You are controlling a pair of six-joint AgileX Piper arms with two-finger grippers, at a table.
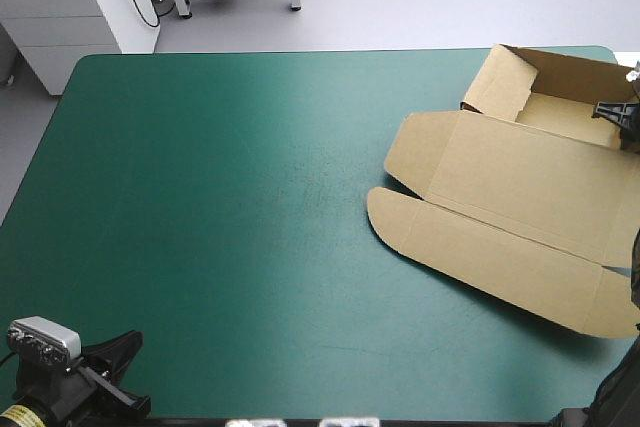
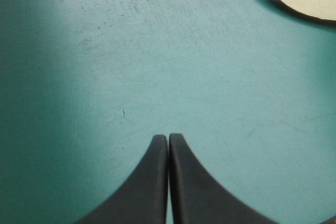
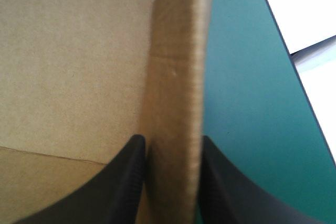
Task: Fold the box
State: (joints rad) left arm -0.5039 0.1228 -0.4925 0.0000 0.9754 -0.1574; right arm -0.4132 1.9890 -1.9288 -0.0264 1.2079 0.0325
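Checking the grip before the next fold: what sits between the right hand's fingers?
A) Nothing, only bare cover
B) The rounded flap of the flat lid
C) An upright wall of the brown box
C: the right wrist view shows the right hand open astride an upright wall of the box, with more brown board on one side and teal-green cover on the other.

Matt brown cardbd box, scuffed teal-green cover

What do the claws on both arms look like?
Both the left claw and right claw have two broad black fingers curved like fins, tapering to rounded tips. No markings show on them. A yellow label sits by the left wrist.
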